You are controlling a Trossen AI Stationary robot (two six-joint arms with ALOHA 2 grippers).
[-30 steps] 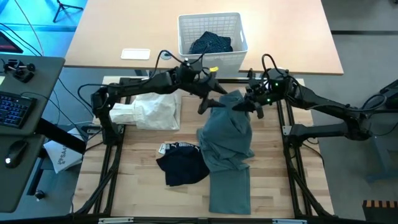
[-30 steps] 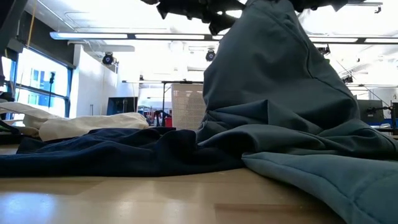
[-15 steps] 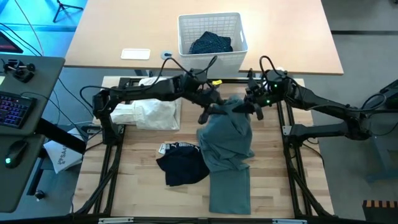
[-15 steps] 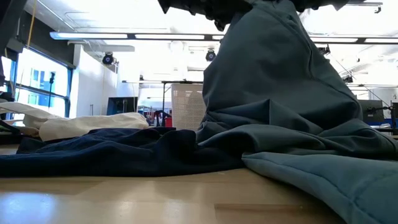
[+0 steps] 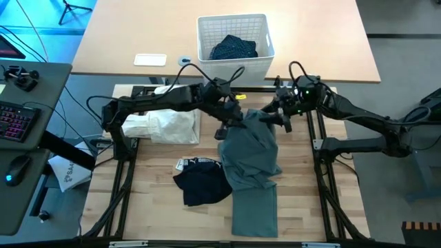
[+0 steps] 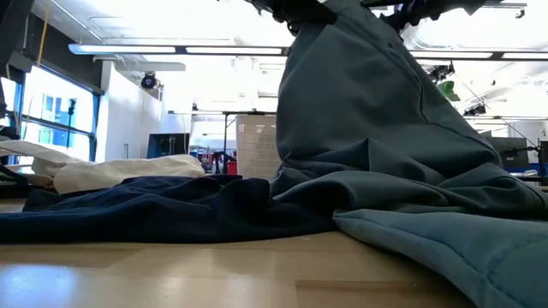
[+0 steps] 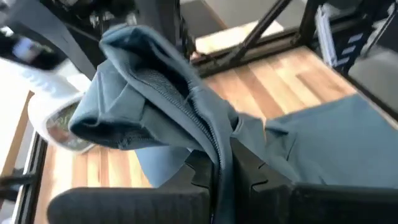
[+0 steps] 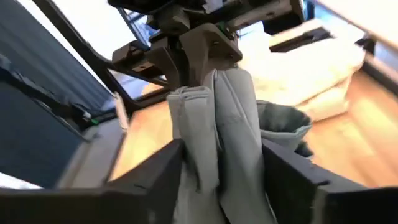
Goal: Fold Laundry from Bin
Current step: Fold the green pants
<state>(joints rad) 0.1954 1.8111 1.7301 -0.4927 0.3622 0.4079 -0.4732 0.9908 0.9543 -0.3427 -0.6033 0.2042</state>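
Note:
The grey-green top [image 5: 251,155] is lifted at its far end and drapes down onto the table; its near end [image 5: 255,207] lies flat on the wood. My left gripper [image 5: 233,122] is shut on the top's raised part. My right gripper [image 5: 271,117] is open just right of it, with a bunched fold [image 8: 217,124] of the top standing between its fingers. A black piece with white lettering [image 5: 200,184] lies left of the top. The white bin [image 5: 233,19] stands on the far table with navy dotted trousers [image 5: 234,48] inside. My left gripper pinches the zippered edge [image 7: 214,146] of the top's raised part between its two fingers, slanting down from the table's left. Several layers are bunched there. The cloth hangs from the hold and its lower part lies on the table. My right gripper's fingers [image 8: 168,168] stand on either side of the bunched fold; whether they touch it I cannot tell.
A white cloth [image 5: 169,124] lies folded at the table's left, under my left arm. Black frame rails [image 5: 127,186] run along both sides of the work surface. Bare wood shows at the near left and near right.
My left gripper has moved a little toward the near side, at the top's raised part beside my right gripper, and has shut on it. The top's peak has shifted a little toward the left; its lower part has stayed on the table.

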